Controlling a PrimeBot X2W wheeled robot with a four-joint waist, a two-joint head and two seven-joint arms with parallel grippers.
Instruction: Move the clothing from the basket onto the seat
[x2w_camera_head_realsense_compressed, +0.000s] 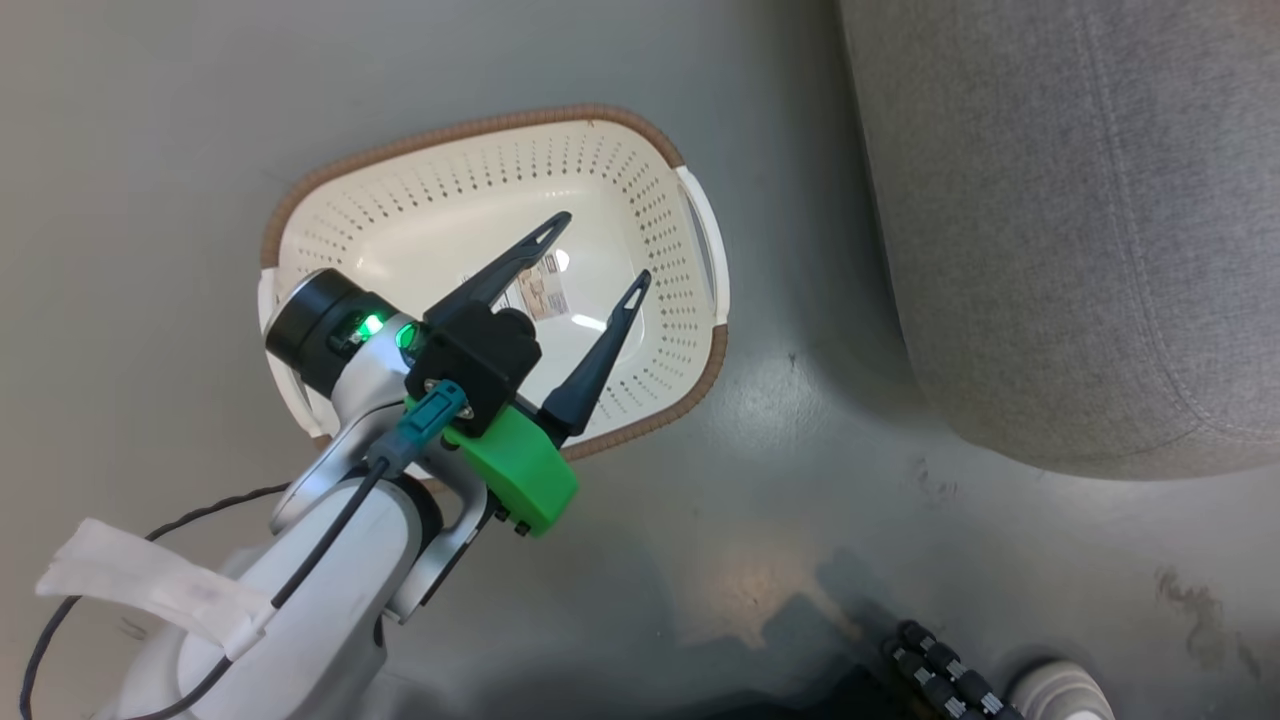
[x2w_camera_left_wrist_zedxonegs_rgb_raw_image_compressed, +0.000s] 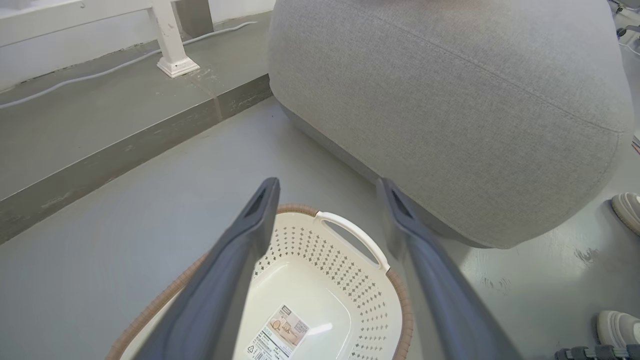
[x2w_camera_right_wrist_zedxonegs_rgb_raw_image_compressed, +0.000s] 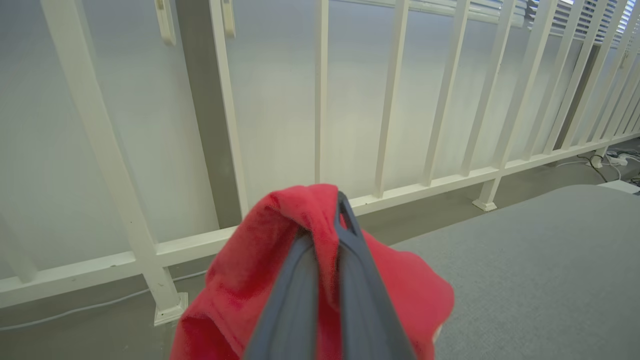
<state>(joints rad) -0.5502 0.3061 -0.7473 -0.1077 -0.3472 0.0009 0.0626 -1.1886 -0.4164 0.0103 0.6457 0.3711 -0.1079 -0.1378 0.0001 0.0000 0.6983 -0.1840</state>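
Note:
The cream perforated basket (x2w_camera_head_realsense_compressed: 640, 200) sits on the grey floor with only a label sticker (x2w_camera_head_realsense_compressed: 545, 290) on its bottom. My left gripper (x2w_camera_head_realsense_compressed: 608, 247) hangs open above its inside, nothing between the fingers; the wrist view shows the same left gripper (x2w_camera_left_wrist_zedxonegs_rgb_raw_image_compressed: 327, 192) over the basket (x2w_camera_left_wrist_zedxonegs_rgb_raw_image_compressed: 350, 295). To the right lies the big grey seat (x2w_camera_head_realsense_compressed: 1080, 220), whose cushion (x2w_camera_left_wrist_zedxonegs_rgb_raw_image_compressed: 450, 110) rises just beyond the basket's handle. My right gripper (x2w_camera_right_wrist_zedxonegs_rgb_raw_image_compressed: 327, 215) is shut on the red clothing (x2w_camera_right_wrist_zedxonegs_rgb_raw_image_compressed: 235, 295), which drapes over and down from its fingers, with the seat (x2w_camera_right_wrist_zedxonegs_rgb_raw_image_compressed: 540, 260) at the lower right.
A white railing (x2w_camera_right_wrist_zedxonegs_rgb_raw_image_compressed: 320, 100) with vertical bars runs behind the seat, its post foot (x2w_camera_left_wrist_zedxonegs_rgb_raw_image_compressed: 175, 65) on a raised floor step. A person's pale shoes (x2w_camera_left_wrist_zedxonegs_rgb_raw_image_compressed: 627, 210) stand near the seat at the right, and one shoe (x2w_camera_head_realsense_compressed: 1060, 690) shows by the bottom edge.

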